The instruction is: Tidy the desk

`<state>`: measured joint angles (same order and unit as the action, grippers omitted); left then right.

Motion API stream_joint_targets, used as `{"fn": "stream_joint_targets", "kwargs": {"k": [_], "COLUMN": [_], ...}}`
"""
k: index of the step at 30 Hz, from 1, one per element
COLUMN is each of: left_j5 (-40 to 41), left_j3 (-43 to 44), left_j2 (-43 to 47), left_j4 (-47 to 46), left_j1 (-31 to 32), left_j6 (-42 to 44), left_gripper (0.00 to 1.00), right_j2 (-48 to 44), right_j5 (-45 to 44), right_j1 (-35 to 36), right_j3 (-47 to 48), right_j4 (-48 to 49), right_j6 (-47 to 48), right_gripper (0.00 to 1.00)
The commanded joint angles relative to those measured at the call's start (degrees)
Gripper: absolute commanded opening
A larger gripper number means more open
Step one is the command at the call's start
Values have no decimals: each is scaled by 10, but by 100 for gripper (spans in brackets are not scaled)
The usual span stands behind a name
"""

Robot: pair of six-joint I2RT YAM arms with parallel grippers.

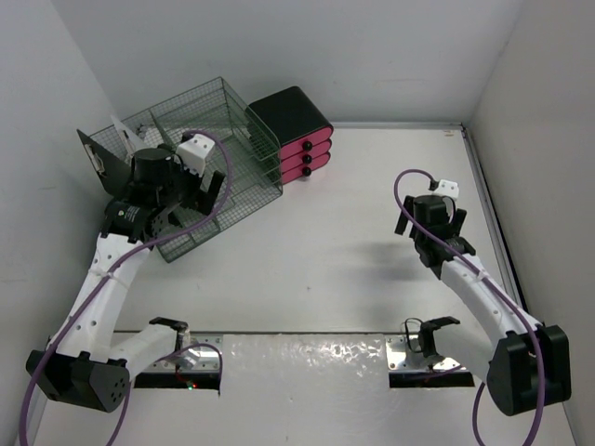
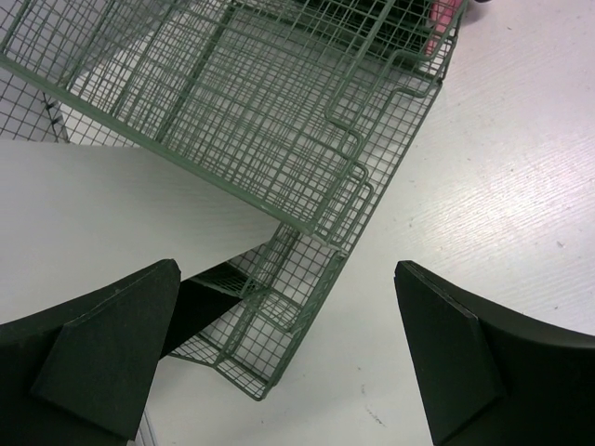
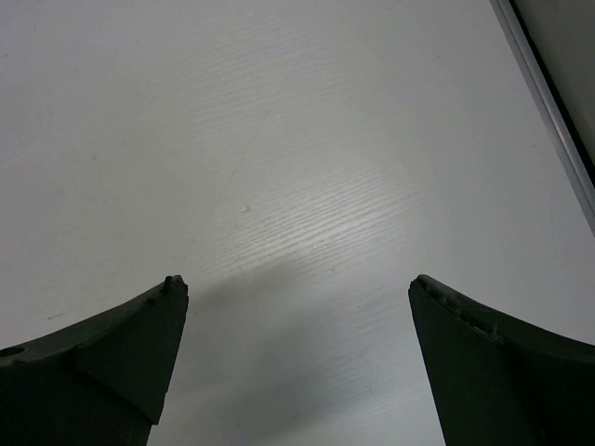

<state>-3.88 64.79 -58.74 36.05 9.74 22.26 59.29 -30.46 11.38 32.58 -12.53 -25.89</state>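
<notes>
Top external: desk lies flat, right rail running near-to-far

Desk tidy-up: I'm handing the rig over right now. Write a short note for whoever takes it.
Left gripper: open, empty, over the near edge of the green wire-mesh rack.
Right gripper: open, empty, above bare desk on the right side.
Things: rack at far left, askew to the desk's edges; black box with pink drawers at its far right corner.
Done: cannot tell; nothing is held.
Left: probably squaring the rack. Its contents are hard to make out.
</notes>
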Motion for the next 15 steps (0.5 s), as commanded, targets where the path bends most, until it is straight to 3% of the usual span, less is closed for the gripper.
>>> {"fn": "stream_joint_targets", "kwargs": {"k": [1, 15], "left_j5": [8, 17], "left_j3": [20, 17], "left_j2": [13, 16], "left_j4": [-12, -3], "left_j1": [5, 5], "left_j6": [2, 13], "left_gripper": [99, 99], "right_j2": [-13, -58], "right_j5": [-21, -33], "right_j1": [0, 0], "right_j3": [0, -30], "right_j4": [12, 49], "right_j6": [-6, 8], "right_gripper": [99, 99]}}
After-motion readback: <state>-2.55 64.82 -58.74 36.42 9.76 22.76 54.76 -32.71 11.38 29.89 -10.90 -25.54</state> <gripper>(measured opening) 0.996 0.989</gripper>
